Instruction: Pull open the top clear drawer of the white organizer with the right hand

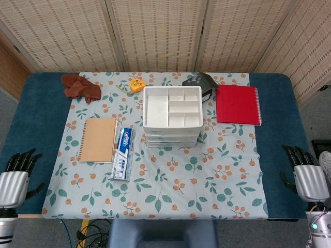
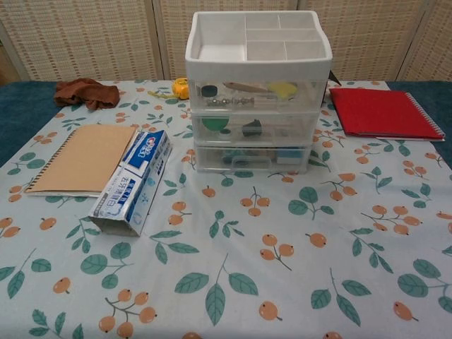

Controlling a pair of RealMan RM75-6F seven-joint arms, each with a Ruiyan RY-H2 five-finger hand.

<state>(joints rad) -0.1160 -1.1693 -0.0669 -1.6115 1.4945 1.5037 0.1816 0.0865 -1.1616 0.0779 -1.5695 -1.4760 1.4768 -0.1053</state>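
The white organizer (image 1: pixel 172 114) (image 2: pixel 258 78) stands at the table's middle back, with a divided tray on top and three clear drawers facing me. Its top clear drawer (image 2: pixel 258 92) is pushed in flush and holds small items, one of them yellow. My right hand (image 1: pixel 306 173) hovers off the table's right front edge with its fingers apart and nothing in it, far from the organizer. At the left front edge my left hand (image 1: pixel 17 173) does likewise, fingers spread and empty. Neither hand shows in the chest view.
A tan notebook (image 1: pixel 98 139) and a toothpaste box (image 1: pixel 122 153) lie left of the organizer. Right of it lies a red spiral notebook (image 1: pixel 238 104). A brown cloth (image 1: pixel 80 87), a yellow tape measure (image 1: pixel 137 85) and a dark object (image 1: pixel 201 82) sit at the back.
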